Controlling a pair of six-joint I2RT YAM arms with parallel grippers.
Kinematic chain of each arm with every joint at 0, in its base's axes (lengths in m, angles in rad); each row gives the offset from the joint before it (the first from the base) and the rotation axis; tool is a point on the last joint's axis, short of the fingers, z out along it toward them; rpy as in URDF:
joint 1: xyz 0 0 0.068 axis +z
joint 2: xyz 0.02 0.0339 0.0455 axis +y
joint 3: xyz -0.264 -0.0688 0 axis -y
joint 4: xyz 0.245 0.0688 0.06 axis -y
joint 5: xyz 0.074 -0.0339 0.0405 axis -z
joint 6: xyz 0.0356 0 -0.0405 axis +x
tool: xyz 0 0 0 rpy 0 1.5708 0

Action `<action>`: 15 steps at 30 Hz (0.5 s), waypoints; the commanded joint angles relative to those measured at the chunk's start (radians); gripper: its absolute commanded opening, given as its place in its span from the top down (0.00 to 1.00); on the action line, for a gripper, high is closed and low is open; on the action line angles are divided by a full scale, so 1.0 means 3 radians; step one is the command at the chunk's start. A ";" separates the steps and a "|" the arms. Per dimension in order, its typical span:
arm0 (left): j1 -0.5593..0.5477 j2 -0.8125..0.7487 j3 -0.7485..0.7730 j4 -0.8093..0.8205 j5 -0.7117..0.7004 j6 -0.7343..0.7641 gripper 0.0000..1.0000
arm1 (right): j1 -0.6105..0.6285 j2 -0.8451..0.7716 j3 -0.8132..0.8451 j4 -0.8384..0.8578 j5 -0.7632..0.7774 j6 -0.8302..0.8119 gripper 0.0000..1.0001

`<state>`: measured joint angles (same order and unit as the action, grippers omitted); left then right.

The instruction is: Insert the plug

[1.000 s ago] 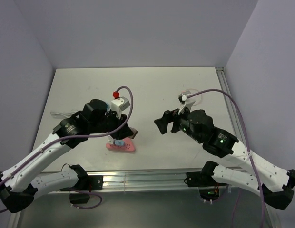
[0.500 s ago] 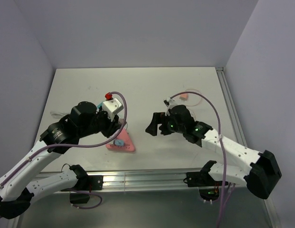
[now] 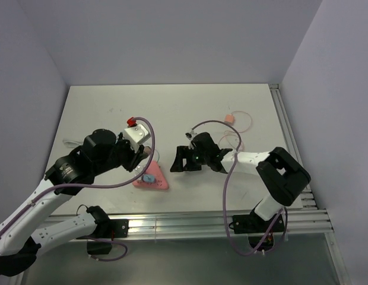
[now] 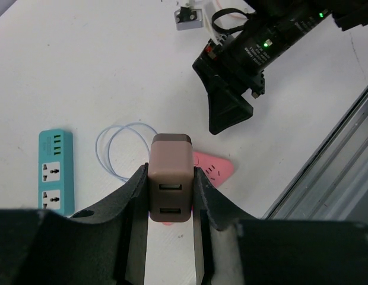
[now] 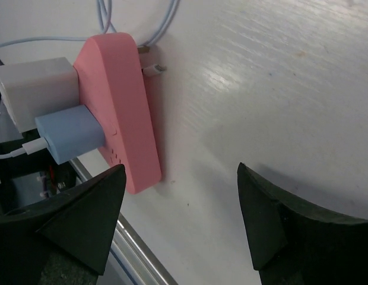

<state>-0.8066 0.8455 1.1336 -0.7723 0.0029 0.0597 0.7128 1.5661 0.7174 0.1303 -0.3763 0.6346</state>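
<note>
In the middle of the left wrist view, the left gripper (image 4: 170,205) has its jaws closed on the brown plug (image 4: 170,169) (two USB ports face the camera). The pink power strip (image 4: 215,168) lies on the counter (image 4: 101,71) just right of it. The right gripper (image 5: 181,219) keeps its jaws wide apart near the strip, touching nothing.

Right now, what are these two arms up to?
The left gripper holds a brown plug above the table, near the pink power strip. The right gripper hangs open beside that strip, which already carries a white charger and a blue charger. The brown plug is not yet inserted.
</note>
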 commanded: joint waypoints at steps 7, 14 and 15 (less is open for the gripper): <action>-0.0011 -0.0180 -0.0097 0.0217 0.0476 0.0276 1.00 | 0.0017 0.0588 0.0145 0.1099 -0.0836 -0.0049 0.24; -0.0011 -0.0078 -0.0261 0.0299 0.0670 0.0328 1.00 | 0.0099 0.0859 0.0237 0.1339 -0.1190 -0.0080 0.25; -0.0011 -0.0058 -0.0261 0.0304 0.0711 0.0338 1.00 | 0.0104 0.0890 0.0257 0.1355 -0.1225 -0.0070 0.25</action>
<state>-0.8066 0.8104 1.0611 -0.7406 0.1612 0.1322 0.7338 1.8080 0.7525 0.4427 -0.6727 0.6235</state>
